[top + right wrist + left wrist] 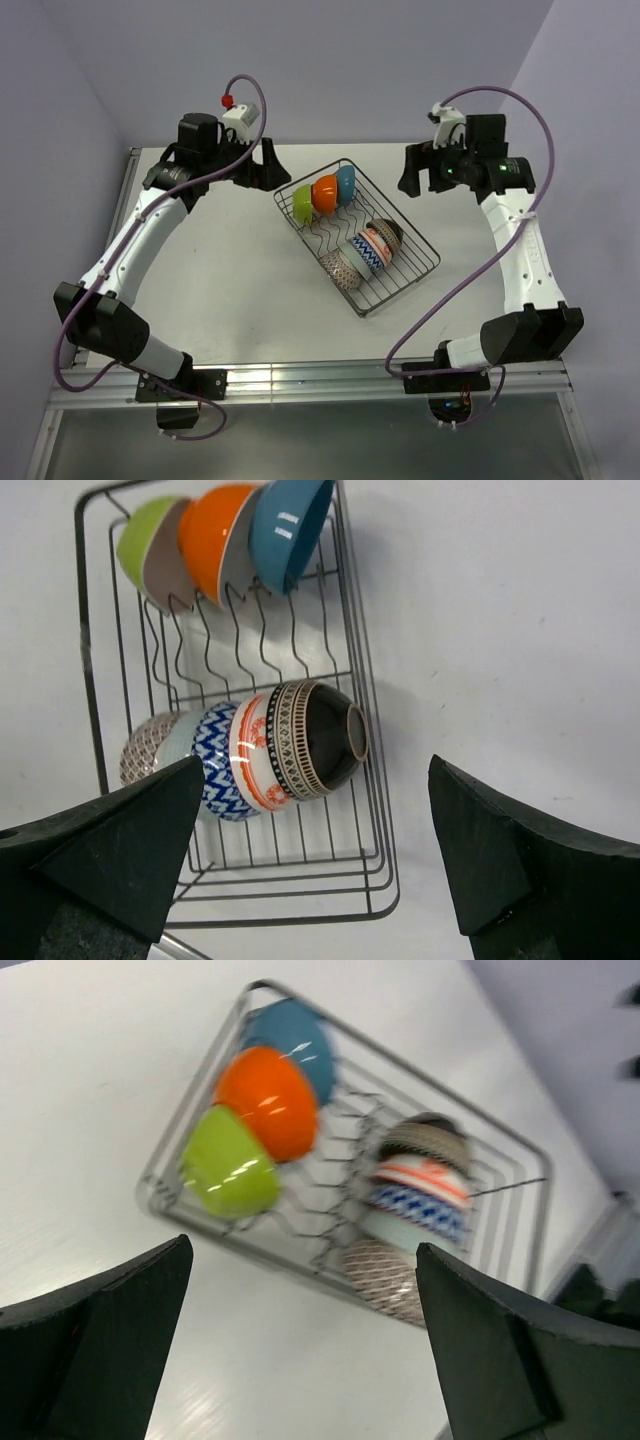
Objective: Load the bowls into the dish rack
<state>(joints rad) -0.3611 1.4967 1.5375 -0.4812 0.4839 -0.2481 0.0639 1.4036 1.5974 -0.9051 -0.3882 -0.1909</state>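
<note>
The dark wire dish rack (412, 233) is seen lying at an angle in the middle of the white table (230, 270), and it is loaded. At its far end three bowls are stood on edge between the tines, packed one against the next: the lime green round bowl (301, 206), the glossy orange round bowl (324, 193) and the blue round bowl (346, 181). A stretch of bare tines shows in the middle. Toward the near end a second row is tipped on its side, each bowl overlapping the next. The dark brown patterned bowl (318, 738) is at one end. It is followed by the red-orange patterned bowl (252, 752), the white-blue zigzag bowl (215, 762) and a grey-brown lattice bowl (140, 748) at the other end. A pale rim is glimpsed between the last two in the left wrist view, but that view is blurred, and whether it is a separate bowl cannot be told.

Both arms are raised apart from the rack, one on each side. The left claw (305, 1350) is spread wide with nothing between its fingers. The right claw (315, 865) is likewise wide open and empty, with the rack framed beneath it.
</note>
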